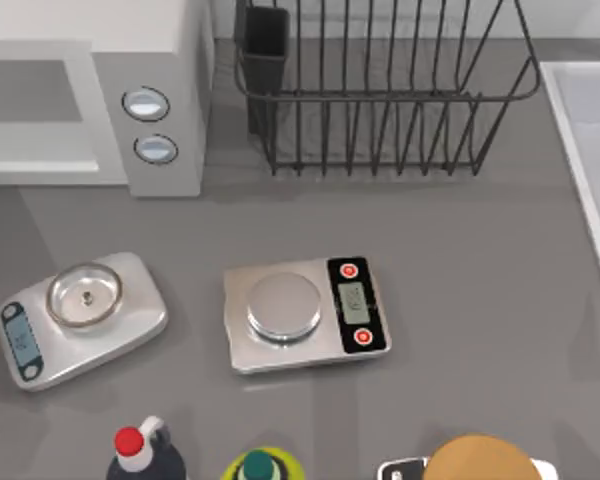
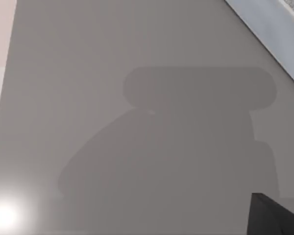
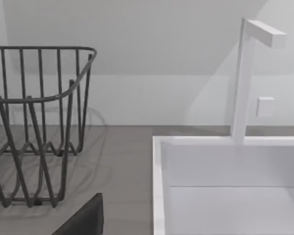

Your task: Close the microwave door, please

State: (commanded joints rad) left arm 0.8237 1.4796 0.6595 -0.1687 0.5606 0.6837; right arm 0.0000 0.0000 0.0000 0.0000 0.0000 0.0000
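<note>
The microwave [image 1: 130, 30] stands at the table's back left, white, with a grey panel [image 1: 152, 125] carrying two round knobs. The microwave door [image 1: 35, 100] stands open, swung out of the top view to the left. A dark edge of my left gripper [image 2: 274, 215] shows over bare grey table, where it casts a broad shadow. In the right wrist view a dark edge of my right gripper [image 3: 83, 220] sits near the dish rack [image 3: 34, 122] and the sink [image 3: 159, 186].
A black wire dish rack [image 1: 380, 90] stands at the back centre, and a white sink [image 1: 590, 150] with a faucet [image 3: 242, 78] at the right. Two silver scales [image 1: 80, 315] [image 1: 305, 315] sit mid-table. Bottles [image 1: 145, 450] [image 1: 260, 465] and a tan round object [image 1: 475, 462] line the front edge.
</note>
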